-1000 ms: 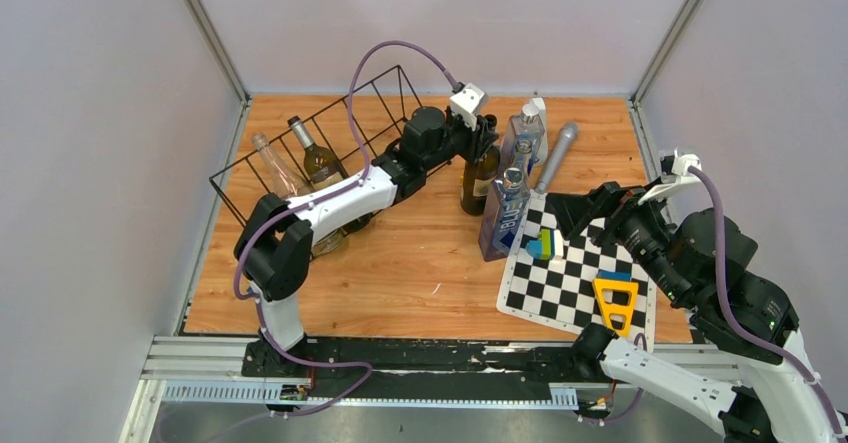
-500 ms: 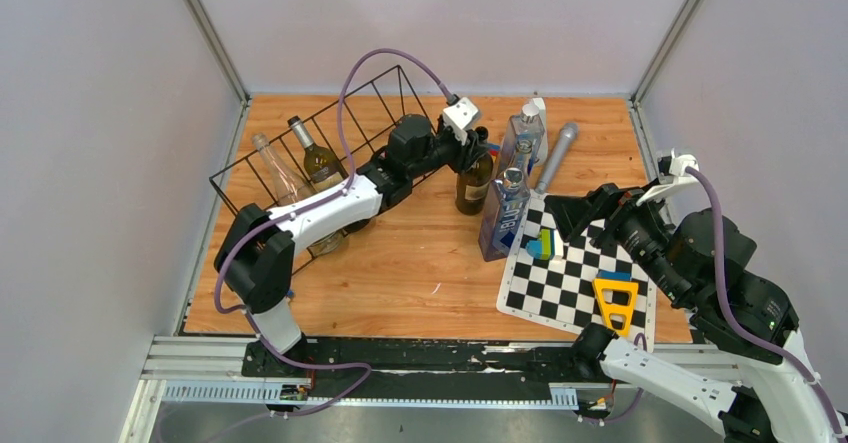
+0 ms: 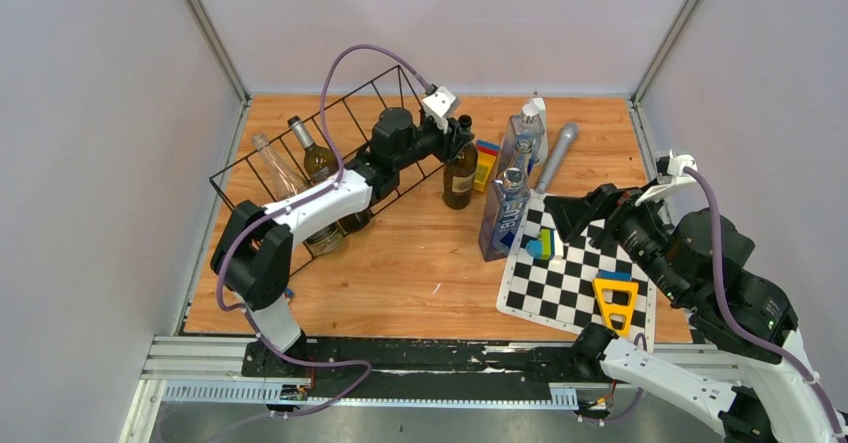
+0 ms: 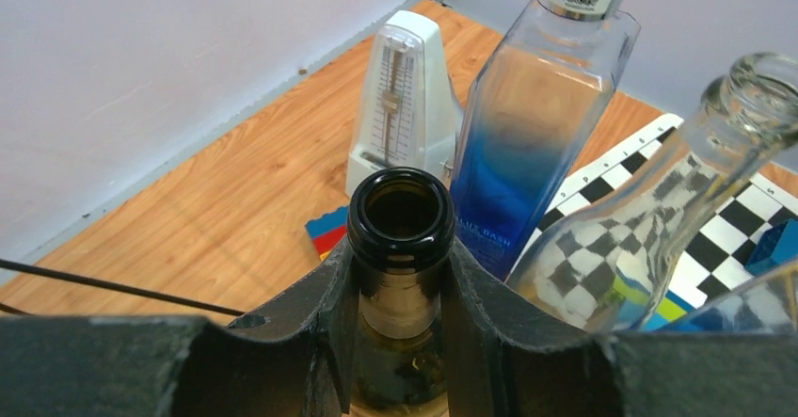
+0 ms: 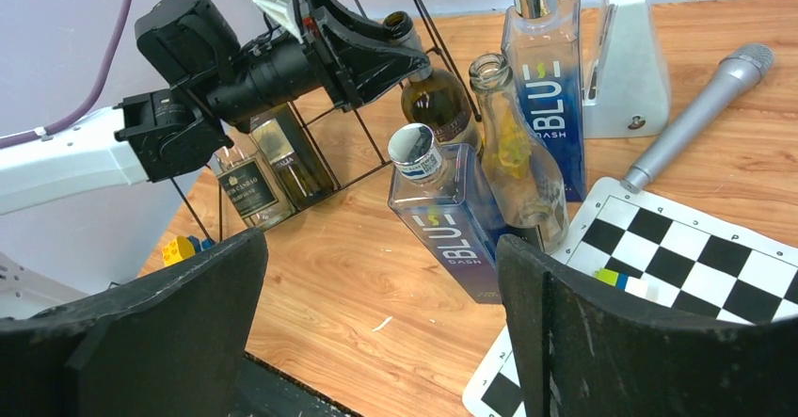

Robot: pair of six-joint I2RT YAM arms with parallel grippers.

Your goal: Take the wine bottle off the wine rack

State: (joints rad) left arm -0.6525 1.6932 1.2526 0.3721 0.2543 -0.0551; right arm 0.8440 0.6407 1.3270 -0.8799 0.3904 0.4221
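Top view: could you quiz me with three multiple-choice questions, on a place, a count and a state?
1. The grey microphone lies: A in the rack; B on bare wood beside the checkerboard mat; C at the mat's centre.
2. Blue-tinted bottles: A two; B four; C none.
3. The left jaws: A wide open; B shut on the brown bottle's neck; C out of sight.
B, it rests on wood; A, both stand near the mat; B, the wrist view shows the neck pinched.
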